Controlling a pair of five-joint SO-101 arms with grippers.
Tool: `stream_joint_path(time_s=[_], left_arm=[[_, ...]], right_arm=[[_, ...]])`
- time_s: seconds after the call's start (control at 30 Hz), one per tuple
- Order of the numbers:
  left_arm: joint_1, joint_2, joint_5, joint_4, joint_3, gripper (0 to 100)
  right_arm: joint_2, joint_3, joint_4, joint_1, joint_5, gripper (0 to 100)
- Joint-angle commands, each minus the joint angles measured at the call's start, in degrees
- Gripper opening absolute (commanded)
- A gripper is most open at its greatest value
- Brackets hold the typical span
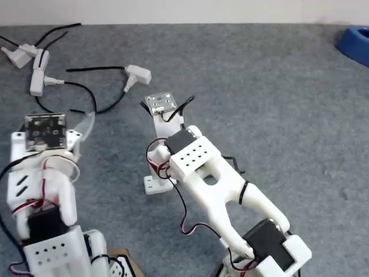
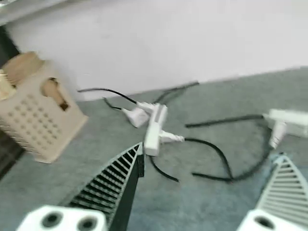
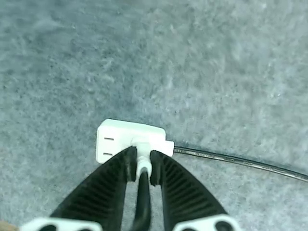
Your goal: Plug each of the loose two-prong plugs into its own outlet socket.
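My right arm's jaws are clamped on a white plug butted end-on against its outlet block on the bench; my left jaws gape, plugs seated in their outlet blocks ahead.

Cable tangle ahead of L claw

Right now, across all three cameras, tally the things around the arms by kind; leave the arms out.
White plastic two-prong plugs on black cords: 4, one in the right tool
White plastic socket blocks: 4
Blue rounded container: 1
Beige perforated basket: 1
Total: 10
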Motion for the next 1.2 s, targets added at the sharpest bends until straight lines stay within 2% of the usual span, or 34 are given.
stream_joint_path(time_s=[0.0,0.3,0.47,0.77,1.17], left_arm=[[-3.8,0.0,0.9,0.2,-4.7,38],[-7.4,0.0,1.1,0.2,-6.5,38],[-7.4,0.0,1.1,0.2,-6.6,38],[-7.4,0.0,1.1,0.5,-9.3,38],[-7.3,0.0,1.2,2.5,-10.8,38]], right_arm=[[1.6,0.6,-0.2,-1.4,1.1,0.6],[1.6,1.4,-2.1,-2.5,-0.6,0.6],[1.7,3.3,-4.0,-5.9,-0.8,0.6],[1.7,9.8,-9.9,-4.4,-0.7,0.6],[5.9,12.4,-9.3,-8.2,1.8,0.6]])
